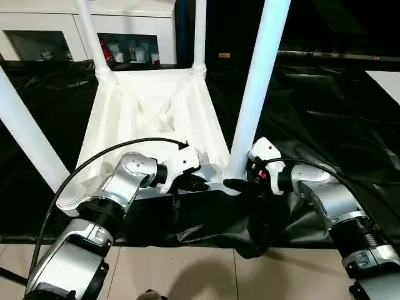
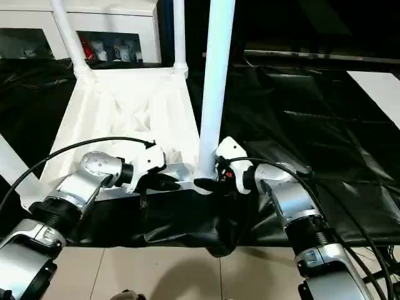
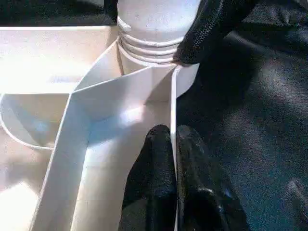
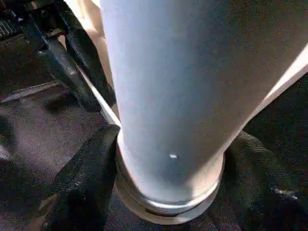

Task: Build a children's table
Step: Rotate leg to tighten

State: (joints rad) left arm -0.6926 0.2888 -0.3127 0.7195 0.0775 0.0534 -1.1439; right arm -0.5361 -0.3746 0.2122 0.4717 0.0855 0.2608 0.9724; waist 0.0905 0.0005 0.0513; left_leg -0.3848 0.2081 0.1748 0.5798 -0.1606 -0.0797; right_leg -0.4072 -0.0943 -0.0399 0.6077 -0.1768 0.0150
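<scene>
Tabletop, a white rectangular plastic panel, lies upside down with its ribbed underside facing up on a table covered with black sheeting. Four long white tubular legs rise from its corner sockets.

Head views: the near-right leg stands almost upright, its long axis leaning slightly to the right as it rises, and its flared foot is seated in the near-right corner socket. The right pincer reaches in level from the right and brackets the base of this leg. The right arm is the nearer one to it. The left pincer sits on the near rim, just left of the same corner, on a forearm angled in from the near left.

Left wrist view: the two black fingers of the left pincer are pressed together on a thin upright wall of the tabletop rim. The ribbed collar of the near-right leg stands just beyond.

Right wrist view: one black finger of the right pincer lies on each side of the leg base, spread to the tube's width. Firm clamping cannot be confirmed.

Judgement: the next move depends on keeping the leg axis in line with its socket.
</scene>
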